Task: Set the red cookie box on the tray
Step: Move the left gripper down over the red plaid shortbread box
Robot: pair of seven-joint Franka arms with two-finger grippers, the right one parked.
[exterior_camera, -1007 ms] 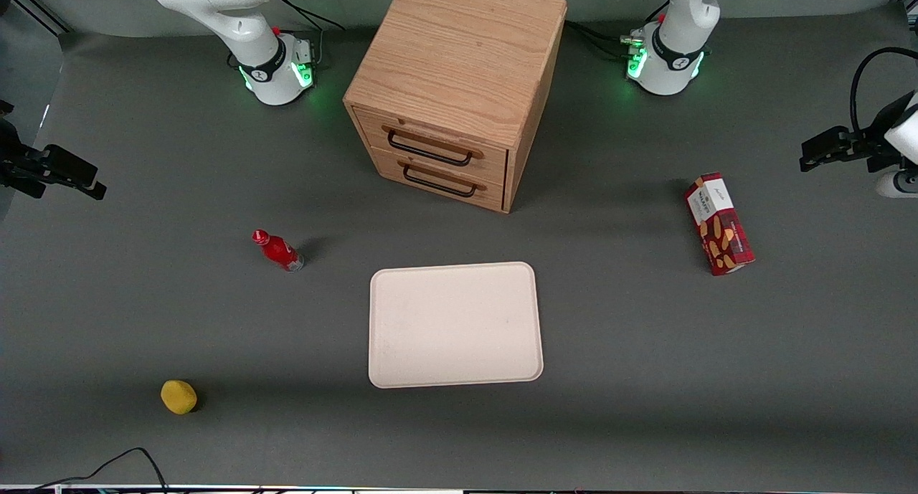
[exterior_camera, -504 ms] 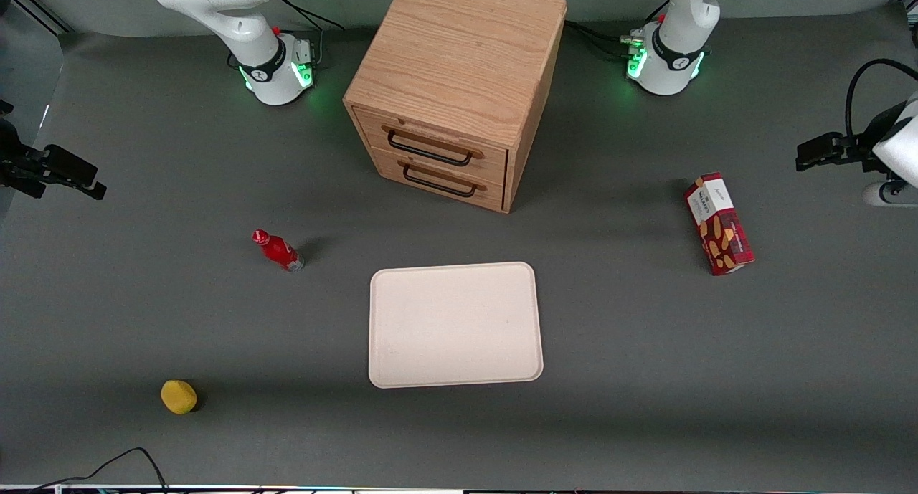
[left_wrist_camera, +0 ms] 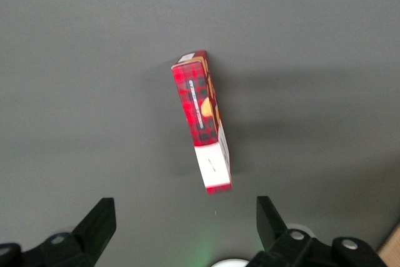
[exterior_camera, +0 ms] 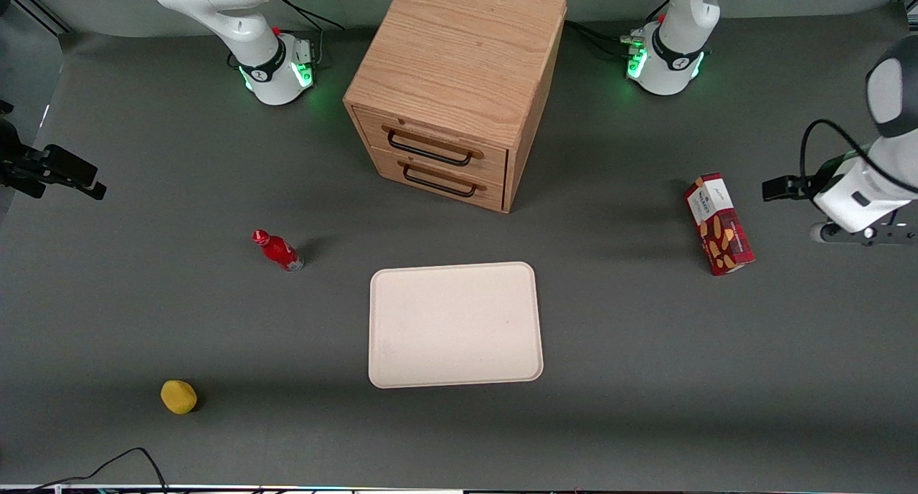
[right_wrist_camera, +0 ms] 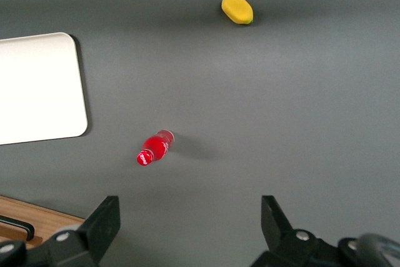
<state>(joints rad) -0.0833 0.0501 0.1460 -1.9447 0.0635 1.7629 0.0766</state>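
The red cookie box [exterior_camera: 718,223] lies flat on the grey table toward the working arm's end, its white label end pointing away from the front camera. In the left wrist view the red cookie box [left_wrist_camera: 203,126] lies just ahead of my gripper [left_wrist_camera: 185,229], whose fingers [left_wrist_camera: 100,217] stand wide apart with nothing between them. From the front, my gripper [exterior_camera: 776,188] hovers beside the box, apart from it, a little farther toward the table's end. The cream tray [exterior_camera: 455,325] sits bare in front of the drawers, well away from the box.
A wooden two-drawer cabinet [exterior_camera: 455,85] stands at mid-table, farther from the front camera than the tray. A small red bottle [exterior_camera: 277,250] and a yellow lemon-like object [exterior_camera: 178,396] lie toward the parked arm's end. A black cable [exterior_camera: 115,462] loops at the table's near edge.
My gripper has swung lower and closer to the cookie box, from off the table's end toward it. The box, the tray and everything else have stayed put.
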